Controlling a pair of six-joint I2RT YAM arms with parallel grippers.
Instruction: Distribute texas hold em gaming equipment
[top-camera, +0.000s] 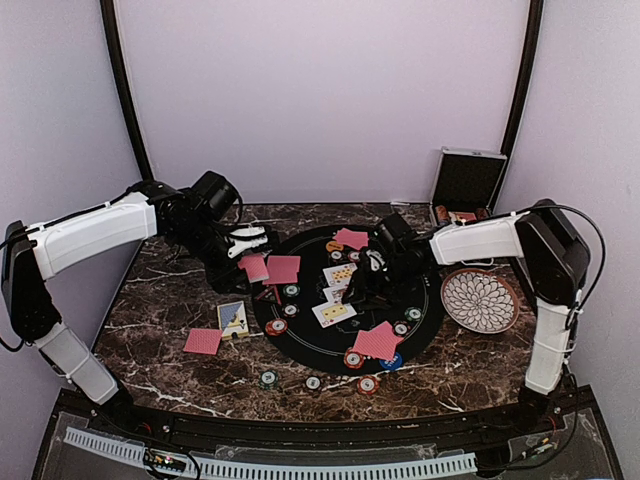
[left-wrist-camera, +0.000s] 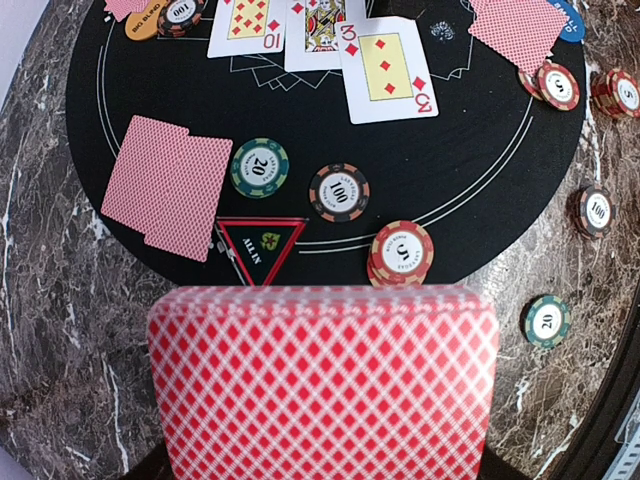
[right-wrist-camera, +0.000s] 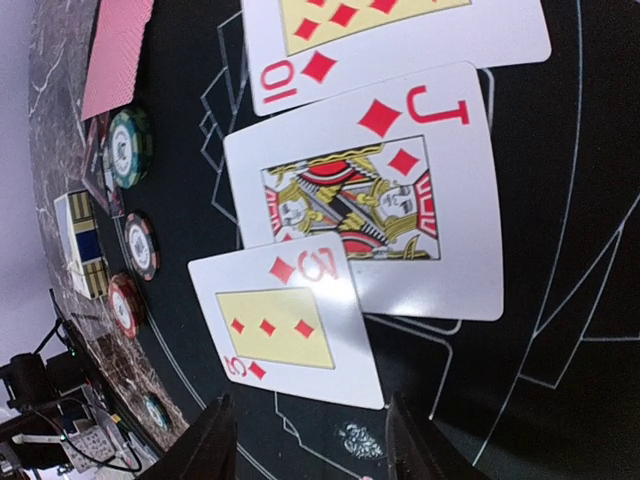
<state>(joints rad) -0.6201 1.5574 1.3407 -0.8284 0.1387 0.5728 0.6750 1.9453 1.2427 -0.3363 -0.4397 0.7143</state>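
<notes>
The left gripper (top-camera: 252, 262) is clenching the red-backed deck (left-wrist-camera: 320, 385) over the left edge of the black mat (left-wrist-camera: 450, 170). The right gripper (right-wrist-camera: 308, 410) is hanging released and empty above the three of diamonds (right-wrist-camera: 285, 325), which is lying beside the jack (right-wrist-camera: 370, 190) and ten (right-wrist-camera: 390, 30). Face-down pairs (left-wrist-camera: 165, 185) and chips (left-wrist-camera: 339, 192) are already lying around the mat; probably two more centre cards are waiting to be dealt.

Left end effector (top-camera: 250, 255) clamped on the deck, right end effector (right-wrist-camera: 312, 445) parted.
</notes>
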